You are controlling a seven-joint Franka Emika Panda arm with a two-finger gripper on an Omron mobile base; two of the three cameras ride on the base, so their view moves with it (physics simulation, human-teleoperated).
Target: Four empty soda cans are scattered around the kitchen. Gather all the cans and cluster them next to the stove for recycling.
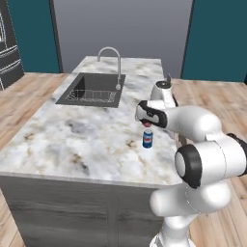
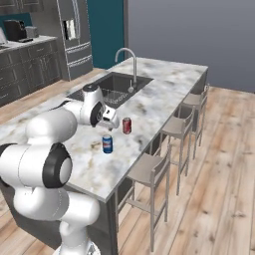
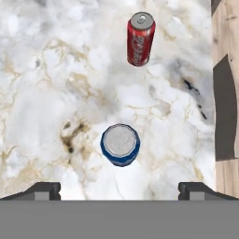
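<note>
Marble, white veined with grey and tan, covers the island counter [image 1: 72, 140] where two of the soda cans stand upright and apart. In the hand view the blue can [image 3: 120, 144] sits just below the middle of the frame, seen almost straight down onto its silver top, so its long axis runs along the camera's line of sight; the red can [image 3: 140, 38] stands well clear of it near the upper edge. The gripper [image 3: 119, 189] hangs above the blue can with its jaws spread wide and nothing between them, one dark tip at lower left and one at lower right, and the can lies roughly midway between them, a little toward the top of the frame. In the left base view the blue can [image 1: 147, 138] shows right of centre, under the hand. A straight descent looks like the likely approach, with a slight shift toward the can first.
</note>
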